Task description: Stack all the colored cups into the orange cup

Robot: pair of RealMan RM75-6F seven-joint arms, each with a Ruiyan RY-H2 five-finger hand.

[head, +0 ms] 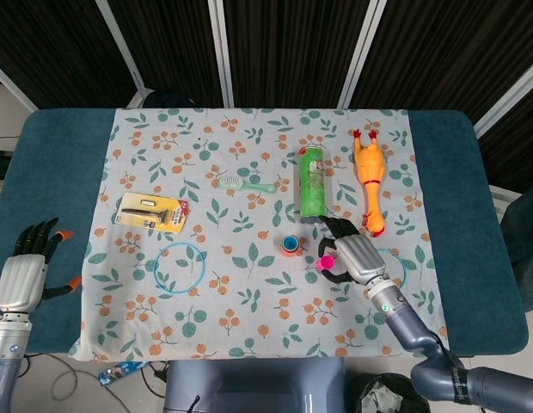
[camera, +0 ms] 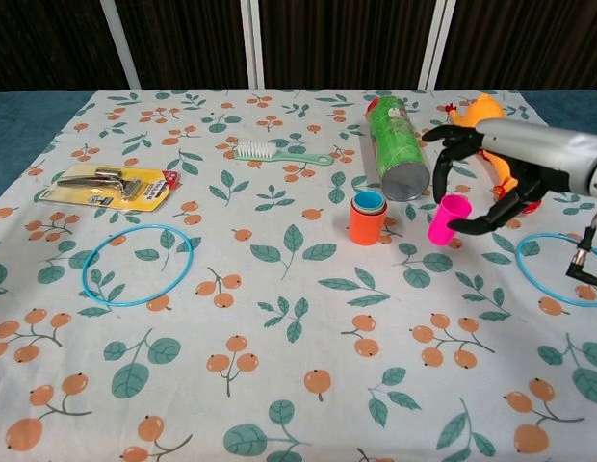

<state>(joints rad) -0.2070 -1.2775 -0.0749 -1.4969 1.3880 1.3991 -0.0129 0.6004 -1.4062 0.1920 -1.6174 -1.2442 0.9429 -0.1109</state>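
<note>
Cups, orange (camera: 366,223) with blue (camera: 368,200) nested inside, upright on floral cloth (camera: 279,318) near counter (head: 456,172) centre; landmark for entries below.
Pink cup (camera: 447,218): right of orange cup, apart from it, raised clear of cloth, upright with slight tilt, pinched between thumb and fingers of right robot hand (camera: 491,164).
Right robot hand: closed on pink cup, other fingers spread above it; arm entering from right edge in chest view.
Left robot hand (head: 24,274): far left of orange cup, over bare blue counter edge, fingers apart, holding nothing; seen in head view only.
Green can (camera: 397,147): lying on side, just behind and right of orange cup.
Rubber chicken (head: 369,181): right of can, lying lengthwise; partly hidden by right robot hand in chest view.
Green brush (camera: 279,153): behind and left of orange cup.
Carded tool pack (camera: 113,185): far left.
Blue ring (camera: 138,265): left and nearer.
Second blue ring (camera: 558,269): right, beyond pink cup.
</note>
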